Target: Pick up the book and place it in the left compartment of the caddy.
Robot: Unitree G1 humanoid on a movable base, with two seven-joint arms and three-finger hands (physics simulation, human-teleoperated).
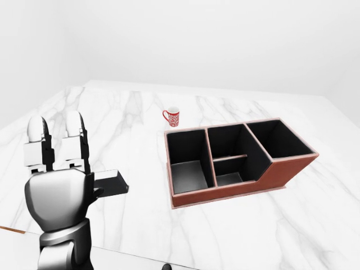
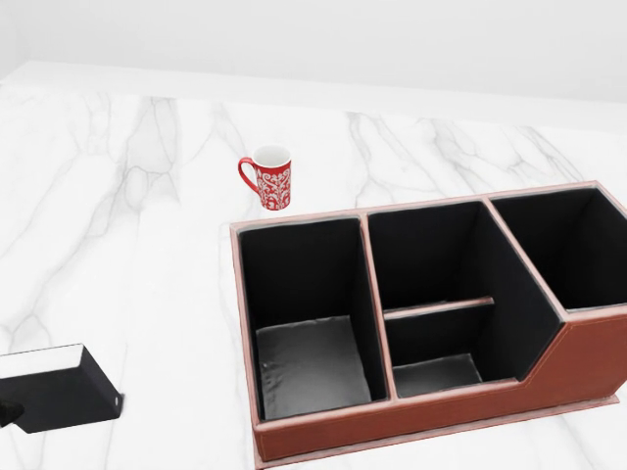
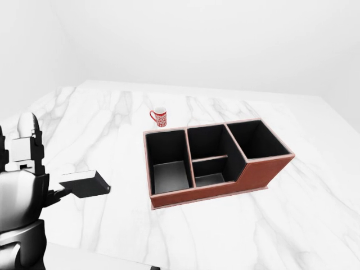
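Likely light, stiff, slick book (image 3: 84, 183), best pinched by its spine; left robot hand (image 1: 56, 169) fingers held apart, upright, near counter's (image 1: 124, 118) left edge.

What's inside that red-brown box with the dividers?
The caddy holds nothing: its left compartment shows a bare dark floor, as does the lower middle one. The floors of the upper middle and right compartments are hidden by the walls.

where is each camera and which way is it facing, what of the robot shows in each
Head view: on the head, angled down at the caddy, mug and book; only a dark sliver of the left hand at the lower left edge.
Left-eye view: on the head, wider look across the marble table; left hand raised at lower left, hiding part of the book.
Right-eye view: paired eye, nearly the same scene, hand nearer the left edge.
All views share caddy, mug and book.
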